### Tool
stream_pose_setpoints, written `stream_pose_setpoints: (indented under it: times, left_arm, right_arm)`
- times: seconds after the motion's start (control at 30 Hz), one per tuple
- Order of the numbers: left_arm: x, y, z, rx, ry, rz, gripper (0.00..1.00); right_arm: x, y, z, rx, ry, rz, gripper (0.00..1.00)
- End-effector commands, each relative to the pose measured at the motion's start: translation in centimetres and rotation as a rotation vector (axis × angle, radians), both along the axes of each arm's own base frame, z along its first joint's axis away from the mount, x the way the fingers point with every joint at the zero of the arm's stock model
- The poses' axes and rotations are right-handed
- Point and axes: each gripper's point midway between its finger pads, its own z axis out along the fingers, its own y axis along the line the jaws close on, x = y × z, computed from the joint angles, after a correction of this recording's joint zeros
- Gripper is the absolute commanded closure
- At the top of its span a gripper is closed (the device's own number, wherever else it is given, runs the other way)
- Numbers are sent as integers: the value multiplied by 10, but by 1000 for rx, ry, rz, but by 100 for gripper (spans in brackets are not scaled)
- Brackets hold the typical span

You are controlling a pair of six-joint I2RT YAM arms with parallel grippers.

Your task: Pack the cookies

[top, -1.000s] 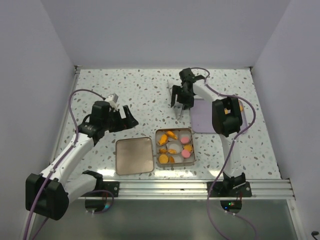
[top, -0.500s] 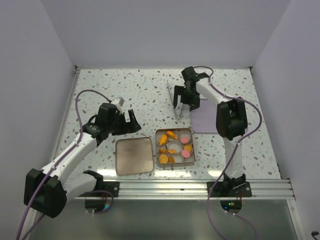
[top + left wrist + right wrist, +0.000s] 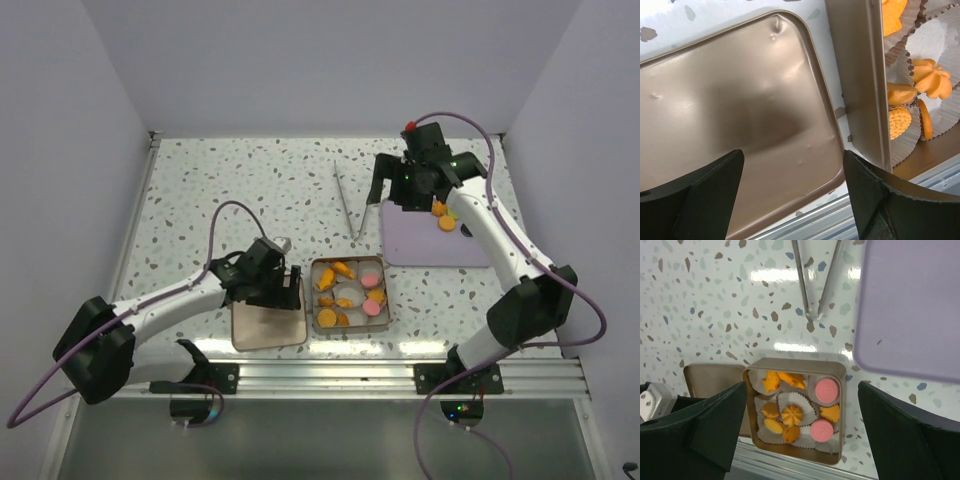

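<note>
The open tin [image 3: 349, 262] holds several orange cookies [image 3: 328, 318] and two pink ones [image 3: 372, 307] in white paper cups; they also show in the right wrist view [image 3: 792, 415]. Two more orange cookies [image 3: 446, 223] lie on the purple tray [image 3: 425, 245]. My left gripper [image 3: 286, 291] is open and low over the right edge of the tin's lid [image 3: 740, 110], beside the tin's wall [image 3: 860, 90]. My right gripper [image 3: 388, 192] is open and empty, high above the table between the tongs and the purple tray.
Metal tongs [image 3: 347, 200] lie on the speckled table behind the tin, also in the right wrist view [image 3: 815, 280]. The lid [image 3: 262, 322] lies flat left of the tin. A metal rail [image 3: 400, 375] runs along the near edge.
My left gripper has swung right and forward, down onto the lid's right edge. My right gripper has drawn away from the tongs, up and to the right; the tongs lie on the table.
</note>
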Motion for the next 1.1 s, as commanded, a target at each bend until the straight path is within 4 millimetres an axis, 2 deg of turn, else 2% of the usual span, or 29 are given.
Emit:
stream_pose_setpoints:
  times: [0.0, 0.07, 0.1, 0.17, 0.2, 0.4, 0.63, 0.73, 0.77, 1.07]
  left_arm:
    - [1, -10, 0, -11, -29, 31, 15]
    - [-2, -13, -7, -2, -14, 29, 14]
    - [-6, -16, -10, 3, -5, 20, 14]
    - [-9, -20, -16, 16, 10, 9, 14]
    - [-14, -25, -17, 18, 17, -6, 14]
    - [-21, -39, -28, 98, 19, -38, 14]
    - [-14, -50, -28, 181, 4, -38, 15]
    - [-14, -40, -36, 256, 15, -15, 27]
    - [-17, -33, -40, 292, 30, -9, 35]
    - [-32, -10, -59, 378, 58, -11, 65]
  right_arm:
    - [-28, -15, -19, -33, 76, -32, 5]
    - [-38, -19, -15, -26, 66, -36, 5]
    - [-45, -21, -23, -34, 86, -38, 5]
    - [-51, -25, -22, -34, 79, -43, 5]
    - [-56, -28, -30, -45, 96, -46, 5]
    - [-75, -38, -36, -52, 104, -67, 5]
    - [-93, -51, -38, -68, 104, -79, 5]
    - [-101, -56, -38, -67, 103, -86, 5]
    - [-103, -59, -40, -78, 102, -96, 5]
    - [-125, -68, -51, -79, 117, -112, 5]
